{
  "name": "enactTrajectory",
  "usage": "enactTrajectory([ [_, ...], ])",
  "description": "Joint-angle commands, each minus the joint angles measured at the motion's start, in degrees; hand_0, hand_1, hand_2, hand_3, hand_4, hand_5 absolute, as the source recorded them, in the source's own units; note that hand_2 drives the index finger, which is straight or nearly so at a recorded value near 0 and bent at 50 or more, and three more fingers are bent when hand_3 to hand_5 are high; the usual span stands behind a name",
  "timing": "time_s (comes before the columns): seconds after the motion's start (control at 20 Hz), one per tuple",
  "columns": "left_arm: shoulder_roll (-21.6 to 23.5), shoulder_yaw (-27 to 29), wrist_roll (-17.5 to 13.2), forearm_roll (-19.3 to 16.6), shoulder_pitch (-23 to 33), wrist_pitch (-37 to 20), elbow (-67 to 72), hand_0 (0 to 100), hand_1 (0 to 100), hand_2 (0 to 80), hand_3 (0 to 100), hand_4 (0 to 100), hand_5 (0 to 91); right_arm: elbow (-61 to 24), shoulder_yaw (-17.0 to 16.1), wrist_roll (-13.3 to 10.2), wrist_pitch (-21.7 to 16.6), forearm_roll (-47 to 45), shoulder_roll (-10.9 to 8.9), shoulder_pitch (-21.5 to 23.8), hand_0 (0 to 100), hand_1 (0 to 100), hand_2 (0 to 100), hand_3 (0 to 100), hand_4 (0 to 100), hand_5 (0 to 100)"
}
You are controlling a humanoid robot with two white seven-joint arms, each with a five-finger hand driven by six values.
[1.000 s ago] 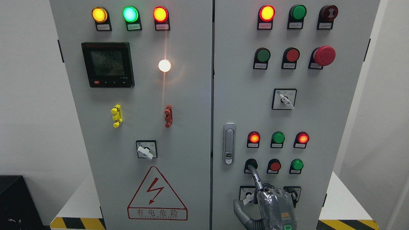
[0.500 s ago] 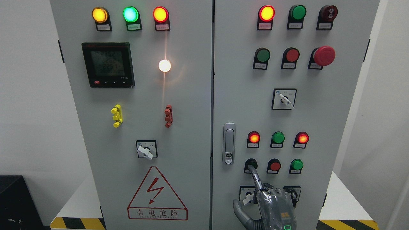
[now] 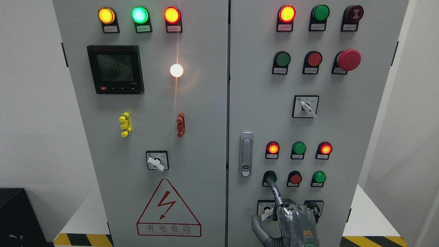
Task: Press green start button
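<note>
Left to right: the left door [image 3: 144, 137] just has three lit lamps up top, one meter [image 3: 115, 69], one white lamp, a yellow and a red fitting and one selector switch, nothing to press there. On the right door [image 3: 343, 120], past the handle [image 3: 246, 154], the low button row has three caps: green, red [image 3: 295, 178], green [image 3: 319, 177].

The green start button [image 3: 271, 177] I'd take as the target is the leftmost of those, and it sits up and slightly left of the right hand [image 3: 295, 223], farther up the panel. The hand holds nothing. Its index finger [image 3: 275, 193] is stuck out, the rest look folded, and the thumb is off to the left. The finger's long axis runs straight up at the button, with the tip touching or just at its lower edge, can't tell if it's actually pushed in. There's no left hand in sight, so the right one does it.
</note>
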Motion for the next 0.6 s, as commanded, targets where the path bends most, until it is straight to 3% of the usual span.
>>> enactTrajectory([
  [0.0,0.0,0.0,0.0,0.0,-1.3,0.0,-1.6,12,56,0.0,0,0,0.0,-4.6,0.2,-0.6,-1.1,-1.7,0.17,1.9,50,41,0,85,80,92],
  [0.55,0.0,0.0,0.0,0.0,-1.3,0.0,-1.6,12,56,0.0,0,0,0.0,-9.2,0.1,-0.6,-6.4,-13.7,0.09,7.3,57,39,0,78,74,82],
])
